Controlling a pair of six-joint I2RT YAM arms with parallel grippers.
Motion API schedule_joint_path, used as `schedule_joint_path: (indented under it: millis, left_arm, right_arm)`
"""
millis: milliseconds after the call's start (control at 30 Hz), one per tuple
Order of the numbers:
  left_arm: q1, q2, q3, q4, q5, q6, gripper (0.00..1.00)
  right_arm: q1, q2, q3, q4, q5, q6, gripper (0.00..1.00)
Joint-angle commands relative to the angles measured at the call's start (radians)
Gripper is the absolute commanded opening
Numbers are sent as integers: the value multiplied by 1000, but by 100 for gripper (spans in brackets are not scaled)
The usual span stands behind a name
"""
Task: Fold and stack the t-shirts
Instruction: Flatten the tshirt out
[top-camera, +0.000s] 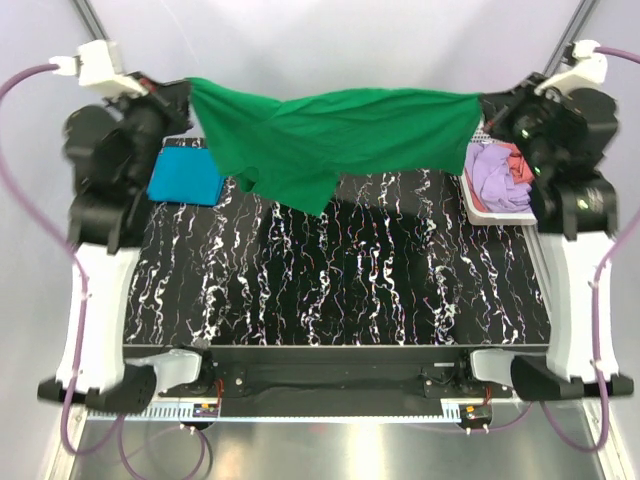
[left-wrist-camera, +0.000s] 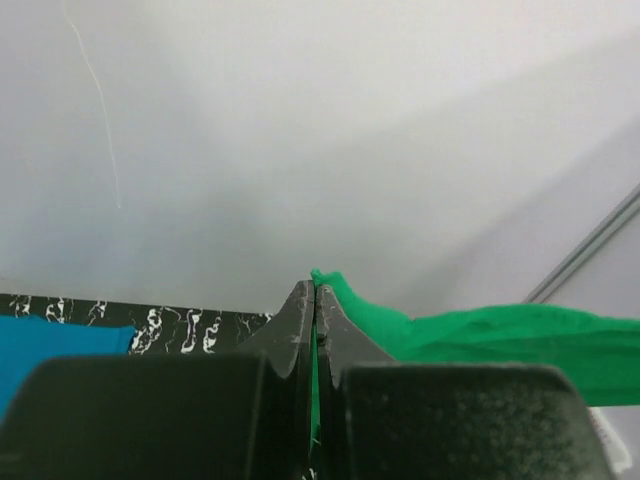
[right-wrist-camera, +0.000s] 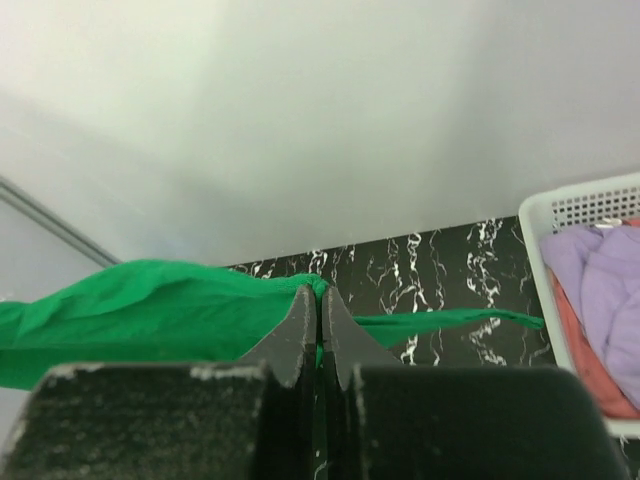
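- We lose the green t-shirt (left-wrist-camera: 480, 335) past the right edge of the left wrist view and past the left edge of the right wrist view.
- We see only a corner of the teal-blue t-shirt (left-wrist-camera: 50, 345) there; the body of the left gripper (left-wrist-camera: 315, 300) covers the rest.
- From above, the right arm (top-camera: 565, 190) hides part of the white basket (top-camera: 490, 213), and we cannot tell how the lilac t-shirt (top-camera: 495, 175) and coral t-shirt (top-camera: 518, 162) lie.

- Left arm (top-camera: 105, 165) is raised at 10 o'clock, left gripper (top-camera: 188, 92) pinched onto green t-shirt (top-camera: 340, 135).
- Right arm (top-camera: 570, 160) is raised at 2 o'clock, right gripper (top-camera: 483, 103) likewise pinched.
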Motion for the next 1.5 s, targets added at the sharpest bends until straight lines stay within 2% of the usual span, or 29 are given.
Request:
schedule_joint_path:
  millis: [0, 167, 300, 400, 567, 667, 767, 867, 1033, 1067, 1100, 1200, 1333, 1467]
  left_arm:
    - [3, -130, 36, -61, 10, -1, 0]
    - [3, -256, 65, -174, 15, -10, 0]
    - [3, -279, 148, -251, 28, -19, 0]
    - [3, -252, 254, -289, 67, -24, 0]
    - [3, -107, 444, -337, 64, -33, 0]
    - [3, -34, 420, -297, 64, -24, 0]
    - [3, 69, 373, -244, 47, 12, 0]
    - [3, 147, 322, -182, 44, 38, 0]
    - [5, 207, 51, 45, 84, 15, 0]
    - [5, 222, 23, 100, 87, 19, 0]
    - [5, 257, -6, 120, 88, 32, 0]
    - [5, 325, -72, 187, 99, 59, 0]
    - [9, 464, -117, 284, 91, 78, 0]
    - [18, 573, -71, 326, 90, 113, 0]
  right_arm:
    - [-3, -133, 38, -148, -19, -22, 0]
    - [-3, -265, 66, -294, -37, -13, 0]
    - [-3, -308, 130, -346, -56, -4, 0]
    - [-3, -305, 181, -366, -45, -2, 0]
    - [-3, -248, 264, -345, -17, -7, 0]
    - [-3, -181, 270, -313, -8, -28, 0]
    - [-3, -153, 114, -199, 22, -33, 0]
    - [-3, -128, 28, -96, 41, -28, 0]
    - [-3, -81, -213, 70, 41, -22, 0]
    - [-3, -70, -265, 160, 41, -13, 0]
    - [-3, -61, -355, 198, 41, -5, 0]
    - [-5, -4, -484, 331, 36, 4, 0]
    - [-9, 117, -534, 471, 32, -14, 0]
    - [-28, 294, -474, 532, 10, -28, 0]
